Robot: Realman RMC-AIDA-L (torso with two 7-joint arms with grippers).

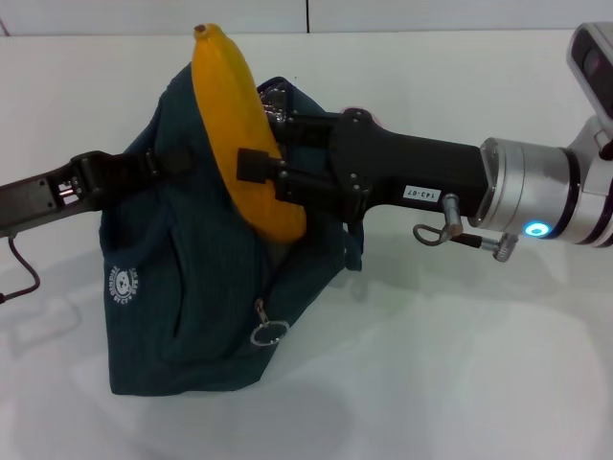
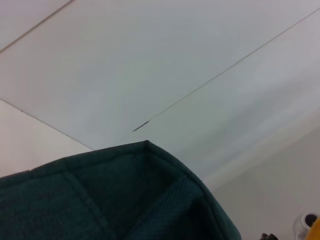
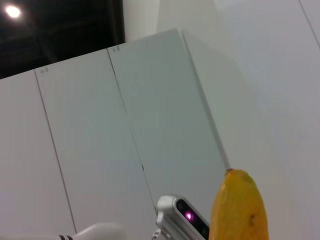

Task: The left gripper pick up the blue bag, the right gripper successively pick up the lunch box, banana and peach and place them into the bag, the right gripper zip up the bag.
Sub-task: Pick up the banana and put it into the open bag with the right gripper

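The dark blue bag (image 1: 182, 287) stands on the white table, its top held up at the left by my left gripper (image 1: 134, 168), which is shut on the bag's edge. My right gripper (image 1: 263, 177) is shut on a yellow banana (image 1: 235, 115) and holds it upright at the bag's open top, its lower end against the opening. The banana's tip also shows in the right wrist view (image 3: 240, 210). The bag's fabric fills the lower part of the left wrist view (image 2: 115, 200). The lunch box is not visible, and only a sliver of the peach shows behind my right gripper.
A metal zipper ring (image 1: 269, 331) hangs on the bag's front right side. The white table (image 1: 460, 364) spreads out around the bag. A cable (image 1: 24, 273) trails from the left arm.
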